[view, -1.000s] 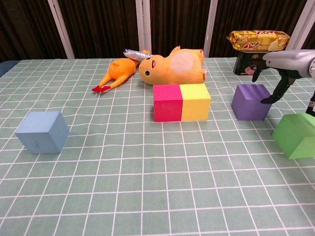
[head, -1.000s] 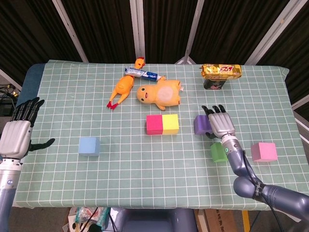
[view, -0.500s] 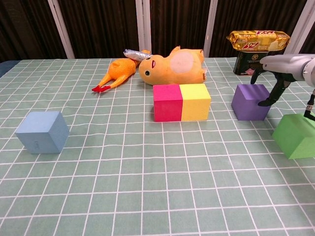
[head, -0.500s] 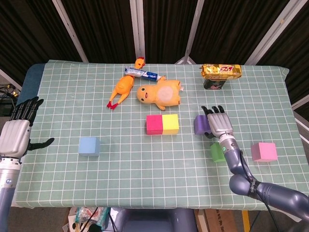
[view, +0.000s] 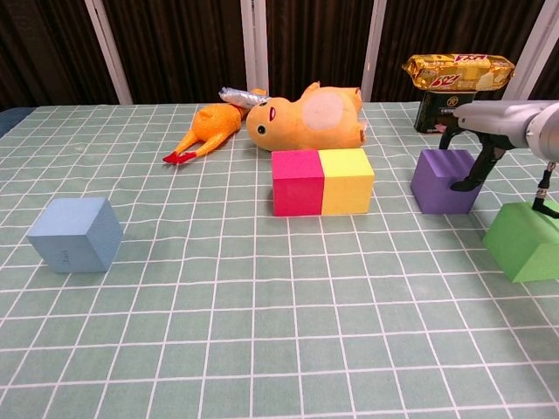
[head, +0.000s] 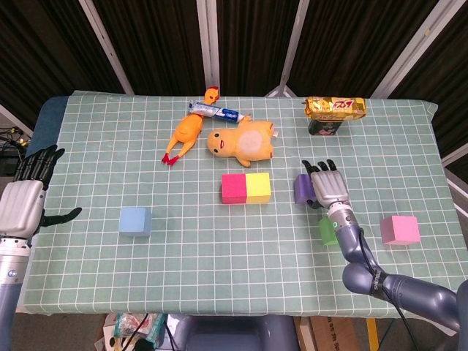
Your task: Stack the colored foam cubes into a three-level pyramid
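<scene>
A magenta cube (head: 234, 188) (view: 297, 182) and a yellow cube (head: 258, 187) (view: 348, 180) sit side by side, touching, at mid-table. The purple cube (head: 303, 188) (view: 442, 181) stands to their right. My right hand (head: 327, 186) (view: 511, 118) hovers over its right side, fingers spread, holding nothing. A green cube (head: 328, 230) (view: 527, 239) lies nearer the front, under my right wrist. The pink cube (head: 399, 229) is at the right, the blue cube (head: 135, 221) (view: 76, 233) at the left. My left hand (head: 26, 197) hangs open off the table's left edge.
An orange plush animal (head: 242, 142) (view: 307, 116), a rubber chicken (head: 187, 132) (view: 207, 129) and a tube (head: 216, 111) lie at the back. A gold snack pack on a dark box (head: 334, 115) (view: 456, 83) stands at the back right.
My right hand has drifted a little left, closer over the purple cube. The cubes and my left hand have not moved.
</scene>
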You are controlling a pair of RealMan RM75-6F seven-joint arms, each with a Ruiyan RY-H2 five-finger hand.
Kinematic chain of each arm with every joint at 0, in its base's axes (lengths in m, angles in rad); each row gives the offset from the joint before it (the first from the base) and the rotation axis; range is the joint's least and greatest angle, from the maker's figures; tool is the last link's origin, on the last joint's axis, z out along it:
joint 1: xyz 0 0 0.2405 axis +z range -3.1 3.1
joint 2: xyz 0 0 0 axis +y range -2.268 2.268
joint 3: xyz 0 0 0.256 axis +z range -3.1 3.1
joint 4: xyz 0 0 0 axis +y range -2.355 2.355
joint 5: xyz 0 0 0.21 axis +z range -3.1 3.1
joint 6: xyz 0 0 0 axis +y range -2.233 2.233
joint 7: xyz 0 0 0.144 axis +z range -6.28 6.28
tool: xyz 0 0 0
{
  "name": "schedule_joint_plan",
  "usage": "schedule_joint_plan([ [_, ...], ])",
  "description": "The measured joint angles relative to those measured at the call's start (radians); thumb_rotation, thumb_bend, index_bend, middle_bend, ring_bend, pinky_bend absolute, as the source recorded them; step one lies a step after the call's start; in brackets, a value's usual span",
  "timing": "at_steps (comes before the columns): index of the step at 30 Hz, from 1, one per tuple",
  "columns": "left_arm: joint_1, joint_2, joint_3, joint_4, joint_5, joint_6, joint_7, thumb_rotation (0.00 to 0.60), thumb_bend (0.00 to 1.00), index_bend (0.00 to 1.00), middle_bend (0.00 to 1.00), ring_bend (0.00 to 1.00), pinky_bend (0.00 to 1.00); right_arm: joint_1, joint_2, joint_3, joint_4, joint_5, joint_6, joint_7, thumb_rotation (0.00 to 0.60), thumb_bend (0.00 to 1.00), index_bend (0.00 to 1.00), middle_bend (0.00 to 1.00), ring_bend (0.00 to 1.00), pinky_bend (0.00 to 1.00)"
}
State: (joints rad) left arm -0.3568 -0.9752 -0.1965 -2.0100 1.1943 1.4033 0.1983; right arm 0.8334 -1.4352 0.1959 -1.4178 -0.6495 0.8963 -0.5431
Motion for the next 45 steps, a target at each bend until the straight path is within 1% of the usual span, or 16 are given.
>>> schedule_joint_plan([
  [11, 0.005, 0.003, -0.008, 0.0, 0.002, -0.008, -0.011, 0.6, 0.1, 0.0, 0.02, 0.0, 0.0, 0.008, -0.008, -0.005, 0.01, 0.003, 0.011, -0.004, 0.6, 0.29, 0.0, 0.34, 0.15, 0.0],
  [25, 0.01, 0.009, -0.016, -0.001, 0.002, -0.015, -0.025, 0.6, 0.11, 0.0, 0.02, 0.0, 0.0, 0.023, -0.021, 0.001, 0.017, -0.001, 0.019, -0.006, 0.6, 0.3, 0.0, 0.35, 0.15, 0.0],
  [30, 0.011, 0.013, -0.021, 0.003, -0.002, -0.02, -0.034, 0.6, 0.1, 0.0, 0.02, 0.0, 0.0, 0.038, -0.017, 0.009, 0.025, -0.011, -0.001, -0.004, 0.6, 0.3, 0.0, 0.35, 0.15, 0.0],
  [37, 0.012, 0.015, -0.025, 0.009, -0.007, -0.025, -0.039, 0.6, 0.11, 0.0, 0.02, 0.0, 0.0, 0.066, -0.003, 0.012, 0.042, -0.044, -0.059, 0.007, 0.6, 0.29, 0.0, 0.35, 0.15, 0.0],
  [45, 0.011, 0.013, -0.027, 0.012, -0.019, -0.034, -0.041, 0.6, 0.1, 0.0, 0.02, 0.0, 0.0, 0.098, -0.01, -0.001, 0.061, -0.069, -0.094, 0.006, 0.6, 0.29, 0.0, 0.35, 0.15, 0.0],
])
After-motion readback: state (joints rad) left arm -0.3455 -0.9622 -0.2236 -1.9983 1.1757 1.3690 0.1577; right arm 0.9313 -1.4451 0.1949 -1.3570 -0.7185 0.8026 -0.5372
